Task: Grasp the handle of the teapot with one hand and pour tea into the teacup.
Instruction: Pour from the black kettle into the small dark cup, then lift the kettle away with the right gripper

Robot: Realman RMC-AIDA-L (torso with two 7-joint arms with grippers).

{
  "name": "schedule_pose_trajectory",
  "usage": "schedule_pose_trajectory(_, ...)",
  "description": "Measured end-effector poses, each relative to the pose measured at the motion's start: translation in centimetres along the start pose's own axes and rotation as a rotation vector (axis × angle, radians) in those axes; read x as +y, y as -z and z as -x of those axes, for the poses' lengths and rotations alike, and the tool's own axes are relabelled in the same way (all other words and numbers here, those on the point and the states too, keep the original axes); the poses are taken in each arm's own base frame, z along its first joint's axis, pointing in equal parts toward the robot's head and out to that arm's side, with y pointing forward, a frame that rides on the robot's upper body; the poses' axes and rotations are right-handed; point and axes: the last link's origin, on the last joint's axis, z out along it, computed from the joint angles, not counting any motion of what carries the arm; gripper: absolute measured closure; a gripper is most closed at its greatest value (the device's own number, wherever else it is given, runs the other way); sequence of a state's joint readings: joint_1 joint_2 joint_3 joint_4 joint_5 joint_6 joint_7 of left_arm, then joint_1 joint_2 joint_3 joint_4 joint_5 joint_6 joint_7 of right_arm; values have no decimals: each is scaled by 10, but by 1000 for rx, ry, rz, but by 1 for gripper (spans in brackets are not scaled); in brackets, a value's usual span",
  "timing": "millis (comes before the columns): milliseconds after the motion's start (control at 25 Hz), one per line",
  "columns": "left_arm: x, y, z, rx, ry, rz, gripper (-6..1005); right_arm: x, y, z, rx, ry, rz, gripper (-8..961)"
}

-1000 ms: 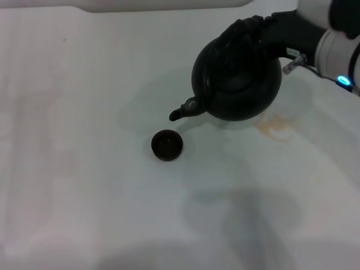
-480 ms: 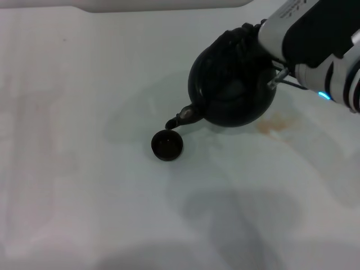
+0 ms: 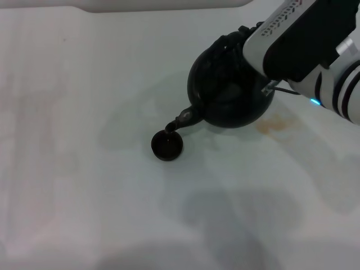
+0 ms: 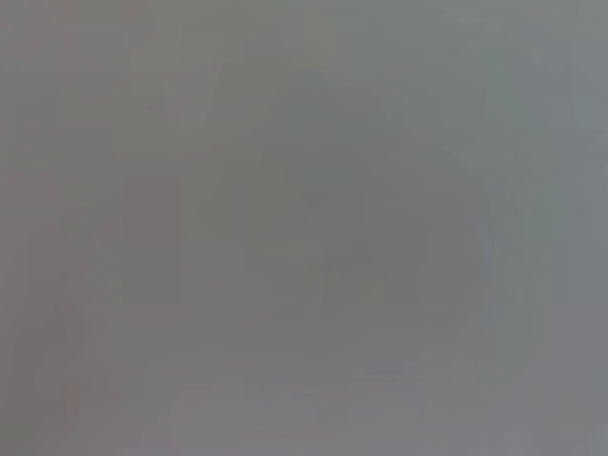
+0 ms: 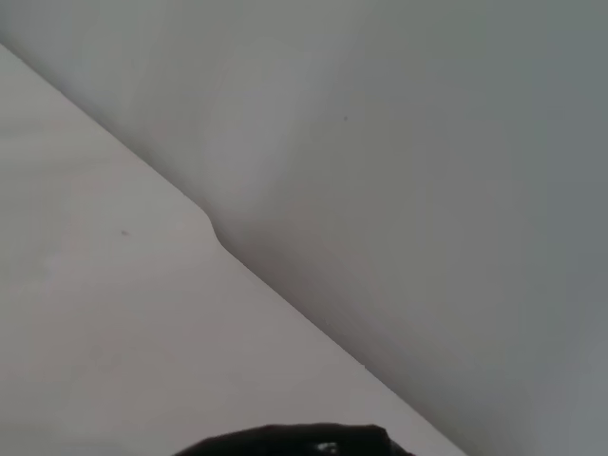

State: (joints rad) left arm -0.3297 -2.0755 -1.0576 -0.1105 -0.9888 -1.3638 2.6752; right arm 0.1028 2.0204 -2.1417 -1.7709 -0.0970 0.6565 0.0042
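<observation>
**Spout Meets Cup on a Pale Surface**

On the pale surface [image 3: 73,169], the right arm tips the black teapot [image 3: 228,93], its spout [image 3: 179,121] angled down and left, the tip directly over the rim of the tiny teacup [image 3: 167,145]. The right tool [image 3: 247,42] sits at the handle [image 3: 228,42] above the pot; it is pinching the handle. The left tool is out of view. Lettering on the arm is unreadable.
</observation>
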Motion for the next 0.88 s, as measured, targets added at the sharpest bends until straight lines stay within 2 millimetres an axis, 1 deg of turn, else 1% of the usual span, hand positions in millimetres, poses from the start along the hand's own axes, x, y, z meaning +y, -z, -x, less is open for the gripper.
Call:
schedule_pose_trajectory(520,2,-3,-1,7,3,4,121,11,0,11,8,109,-75,824)
schedule_pose_trajectory(880,1,-4,-1,7,1,3,122,15,1,13,0,157,-98,828)
